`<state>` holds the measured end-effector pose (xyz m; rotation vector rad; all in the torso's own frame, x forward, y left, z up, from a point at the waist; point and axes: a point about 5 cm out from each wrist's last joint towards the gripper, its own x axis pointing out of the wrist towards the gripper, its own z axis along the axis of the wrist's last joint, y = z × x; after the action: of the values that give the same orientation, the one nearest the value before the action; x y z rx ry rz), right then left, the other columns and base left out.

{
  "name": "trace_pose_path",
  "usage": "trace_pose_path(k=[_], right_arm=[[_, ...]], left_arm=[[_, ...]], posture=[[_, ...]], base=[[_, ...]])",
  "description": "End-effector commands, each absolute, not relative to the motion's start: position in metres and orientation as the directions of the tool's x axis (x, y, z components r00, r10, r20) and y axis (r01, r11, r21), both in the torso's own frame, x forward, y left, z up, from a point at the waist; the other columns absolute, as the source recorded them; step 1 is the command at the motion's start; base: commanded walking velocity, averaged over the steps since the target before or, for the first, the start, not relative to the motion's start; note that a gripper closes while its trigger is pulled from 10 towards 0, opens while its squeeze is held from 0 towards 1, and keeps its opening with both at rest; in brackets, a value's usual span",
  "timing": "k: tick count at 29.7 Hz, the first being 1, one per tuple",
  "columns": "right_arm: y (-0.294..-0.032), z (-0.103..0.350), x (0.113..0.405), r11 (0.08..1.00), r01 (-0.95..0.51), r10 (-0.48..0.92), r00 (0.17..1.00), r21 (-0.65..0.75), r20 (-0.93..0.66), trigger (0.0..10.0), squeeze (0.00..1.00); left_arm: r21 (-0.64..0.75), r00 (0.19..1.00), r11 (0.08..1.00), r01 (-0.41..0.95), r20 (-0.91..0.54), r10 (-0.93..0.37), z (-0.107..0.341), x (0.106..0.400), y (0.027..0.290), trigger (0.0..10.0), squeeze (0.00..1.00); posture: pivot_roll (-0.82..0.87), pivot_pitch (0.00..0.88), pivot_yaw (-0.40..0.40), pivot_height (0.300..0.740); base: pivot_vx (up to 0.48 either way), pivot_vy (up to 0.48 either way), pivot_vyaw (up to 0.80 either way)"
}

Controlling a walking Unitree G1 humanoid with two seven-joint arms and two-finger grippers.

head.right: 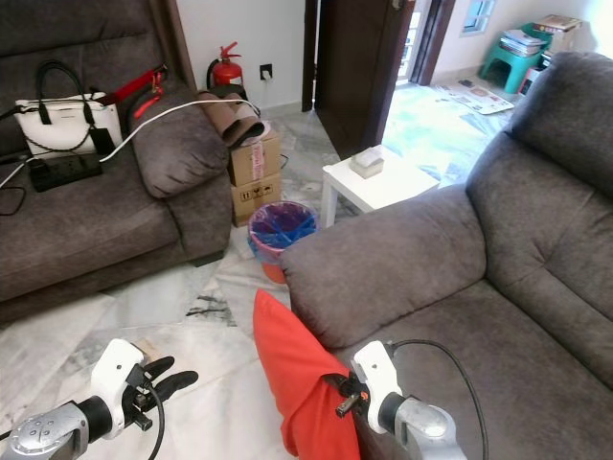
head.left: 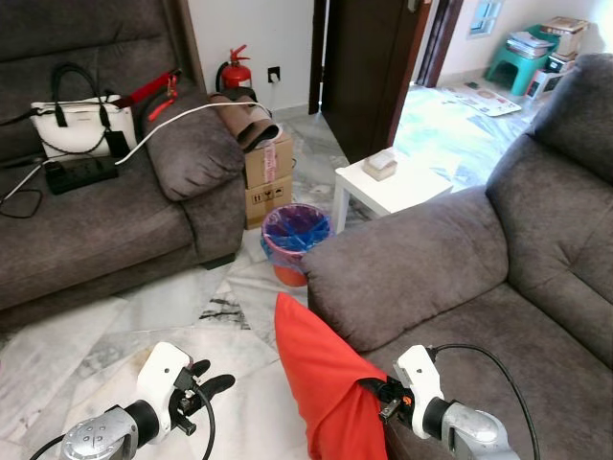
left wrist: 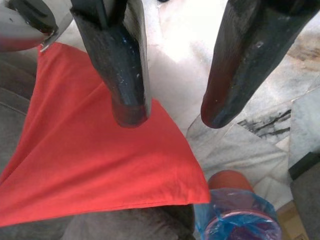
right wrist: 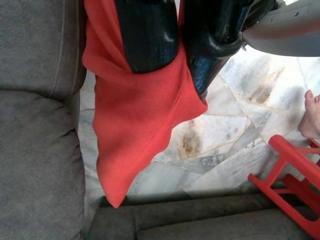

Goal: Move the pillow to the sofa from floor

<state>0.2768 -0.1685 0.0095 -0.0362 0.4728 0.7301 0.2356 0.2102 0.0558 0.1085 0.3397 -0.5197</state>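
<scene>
The red pillow (head.left: 321, 383) is off the floor, pinched by the right gripper (head.left: 375, 393), whose two black fingers (right wrist: 150, 40) are closed on a fold of its cloth; it hangs upright just beside the front edge of the grey sofa (head.left: 460, 278), one corner pointing up past the sofa's armrest. The lifting part of the task looks done; what remains, by the look of it, is to carry the pillow across over the sofa's seat cushion and let it go there, since none of it visibly rests on the seat yet. The left gripper (head.left: 206, 388) hovers over the marble floor (head.left: 115, 335) on the far side of the pillow from the sofa, its fingers (left wrist: 125, 75) spread apart and holding nothing. A bin lined in blue plastic (head.left: 295, 235) stands on the floor near the sofa's armrest, well clear of the pillow.
</scene>
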Motion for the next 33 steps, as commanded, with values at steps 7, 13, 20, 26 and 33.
trace_pose_path(k=[7, 13, 20, 26, 33], right_arm=[[-0.1687, 0.0205, 0.2857, 0.751, -0.651, 0.638, 0.672, 0.110, -0.377, 10.0, 0.00], [-0.1678, 0.0200, 0.2856, 0.749, -0.651, 0.641, 0.667, 0.121, -0.379, 10.0, 0.00], [-0.1697, 0.0198, 0.2862, 0.758, -0.643, 0.630, 0.675, 0.113, -0.385, 10.0, 0.00], [-0.1727, 0.0202, 0.2870, 0.767, -0.632, 0.618, 0.683, 0.108, -0.389, 10.0, 0.00], [-0.1720, 0.0207, 0.2877, 0.766, -0.634, 0.619, 0.684, 0.105, -0.387, 10.0, 0.00]], left_arm=[[0.008, 0.819, 0.871, 0.492, -0.343, -0.460, 0.0528, 0.2339, 0.2115, 10.0, 0.00], [0.010, 0.821, 0.872, 0.489, -0.341, -0.457, 0.0527, 0.2340, 0.2118, 10.0, 0.00], [0.010, 0.822, 0.872, 0.489, -0.340, -0.457, 0.0526, 0.2339, 0.2117, 10.0, 0.00], [0.011, 0.826, 0.872, 0.489, -0.328, -0.459, 0.0535, 0.2348, 0.2114, 10.0, 0.00], [0.030, 0.838, 0.880, 0.474, -0.324, -0.440, 0.0555, 0.2373, 0.2142, 10.0, 0.00]], posture=[[0.17, 0.111, -0.023, 0.740], [0.17, 0.110, -0.023, 0.740], [0.17, 0.110, -0.022, 0.740], [0.17, 0.109, -0.021, 0.740], [0.17, 0.104, -0.020, 0.740]], base=[[0.000, 0.000, -0.79], [0.000, 0.000, -0.79], [0.000, 0.000, -0.79], [0.000, 0.000, -0.79], [-0.198, 0.000, -0.79]])
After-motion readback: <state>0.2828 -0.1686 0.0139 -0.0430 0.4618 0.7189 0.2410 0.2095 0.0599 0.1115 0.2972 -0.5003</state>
